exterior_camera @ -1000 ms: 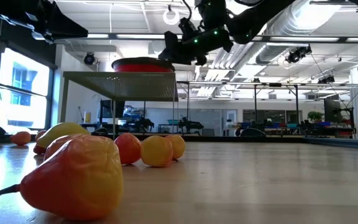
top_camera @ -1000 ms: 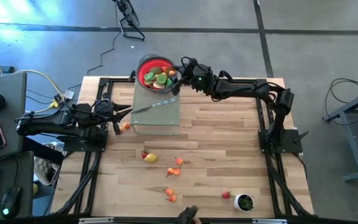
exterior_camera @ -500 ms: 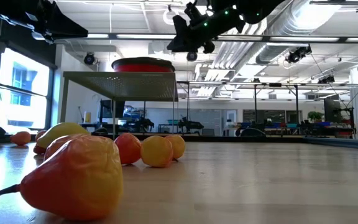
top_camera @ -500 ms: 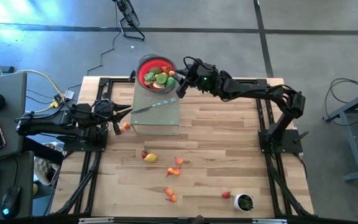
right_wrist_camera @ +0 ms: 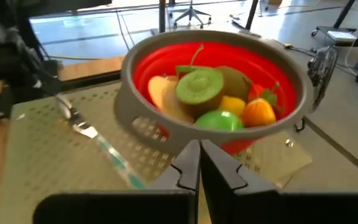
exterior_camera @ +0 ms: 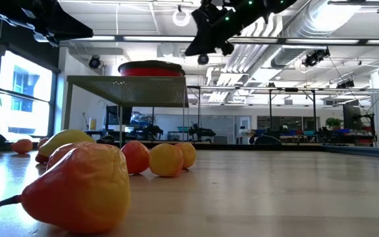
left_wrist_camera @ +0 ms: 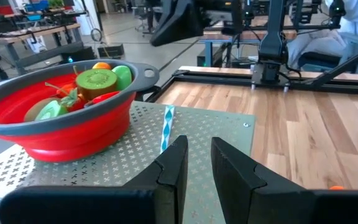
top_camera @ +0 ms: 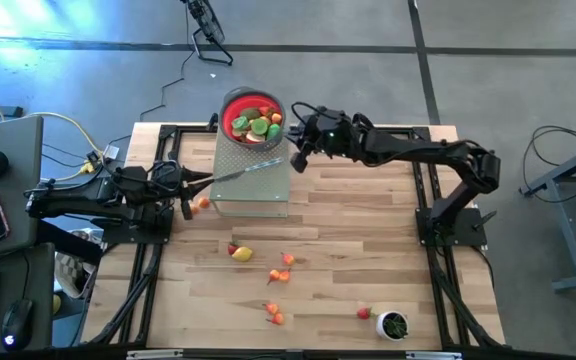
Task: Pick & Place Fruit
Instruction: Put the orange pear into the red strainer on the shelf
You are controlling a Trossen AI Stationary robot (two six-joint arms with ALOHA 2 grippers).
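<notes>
High view: we see the right gripper (top_camera: 295,157) beside the red bowl (top_camera: 251,116) of fruit (top_camera: 259,125); more fruit pieces (top_camera: 240,253) are scattered across the table (top_camera: 368,250).
Low view: fruit pieces lie on the near boards.
Left wrist: our left gripper (left_wrist_camera: 194,163) is part open and empty.
Right wrist: our fingers (right_wrist_camera: 188,163) are clenched, empty, facing the bowl.

toy fruit (exterior_camera: 77,187) foreground, red bowl (exterior_camera: 151,68) on platform (exterior_camera: 127,90)

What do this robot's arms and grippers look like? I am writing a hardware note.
Both arms are black and jointed. The right arm carries small green lights near its wrist; its gripper ends in two flat black jaws. The left arm looks alike, with a similar two-jawed gripper.
</notes>
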